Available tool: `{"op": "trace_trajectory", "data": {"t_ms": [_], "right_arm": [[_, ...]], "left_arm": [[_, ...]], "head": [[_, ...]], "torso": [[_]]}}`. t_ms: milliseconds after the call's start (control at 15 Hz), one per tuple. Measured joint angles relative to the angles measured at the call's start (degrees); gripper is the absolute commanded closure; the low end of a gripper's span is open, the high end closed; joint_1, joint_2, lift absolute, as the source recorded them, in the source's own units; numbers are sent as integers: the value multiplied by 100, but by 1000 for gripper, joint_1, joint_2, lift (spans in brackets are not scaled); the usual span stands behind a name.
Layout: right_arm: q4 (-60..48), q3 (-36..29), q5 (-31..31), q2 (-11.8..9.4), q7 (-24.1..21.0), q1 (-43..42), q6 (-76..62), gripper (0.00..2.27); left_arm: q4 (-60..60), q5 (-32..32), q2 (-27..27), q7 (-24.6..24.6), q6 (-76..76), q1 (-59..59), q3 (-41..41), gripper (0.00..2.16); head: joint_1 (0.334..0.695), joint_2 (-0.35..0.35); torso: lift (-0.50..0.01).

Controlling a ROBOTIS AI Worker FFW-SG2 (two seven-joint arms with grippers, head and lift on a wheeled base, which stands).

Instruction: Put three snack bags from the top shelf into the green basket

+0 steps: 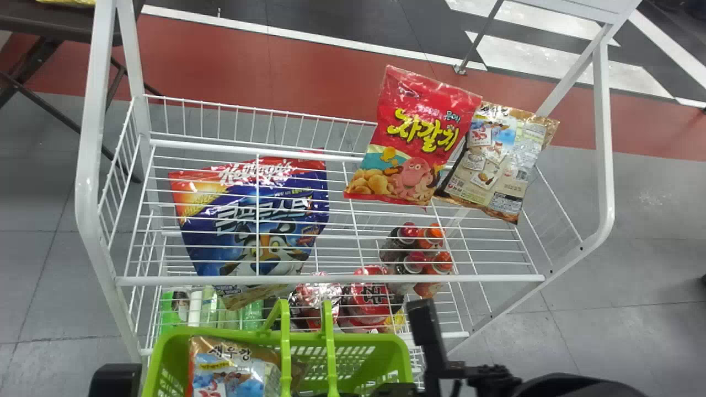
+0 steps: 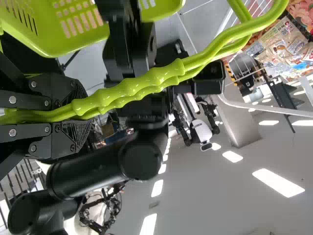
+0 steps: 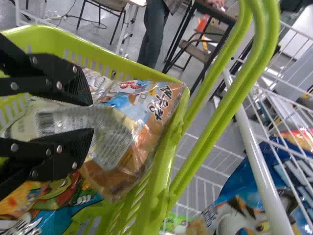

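Note:
My right arm (image 1: pixel 433 342) shows at the bottom right in the head view, its gripper out of clear sight there. In the right wrist view the right gripper (image 3: pixel 91 116) stands open over the green basket (image 3: pixel 63 39), fingers apart around part of a brown-and-blue snack bag (image 3: pixel 146 122) leaning on the rim. A colourful bag (image 3: pixel 58 196) lies beside it. The left arm (image 1: pixel 116 379) is at the bottom left; its gripper (image 2: pixel 83 117) is shut on the basket handles (image 2: pixel 146 88). A red snack bag (image 1: pixel 416 138) and a brown one (image 1: pixel 493 160) rest on the top shelf.
The white wire rack (image 1: pixel 336 280) stands just beyond the basket. A large blue cereal bag (image 1: pixel 259 220) shows behind its wires. Bottles (image 1: pixel 419 248) and red packs (image 1: pixel 369 300) are lower down. White posts rise at both rack ends.

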Motion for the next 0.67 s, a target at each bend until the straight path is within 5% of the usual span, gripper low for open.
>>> {"op": "trace_trajectory", "data": {"t_ms": [400, 667], "right_arm": [[-1169, -1301, -46, 20, 710, 191, 1611, 63], [-1551, -2151, -268, 185, 803, 192, 1686, 83]], "left_arm": [[37, -13, -18, 6, -10, -8, 0, 1693], [52, -27, -33, 9, -17, -17, 0, 1693]], "head": [[695, -350], [695, -350]], "torso": [[-47], [-47]]}}
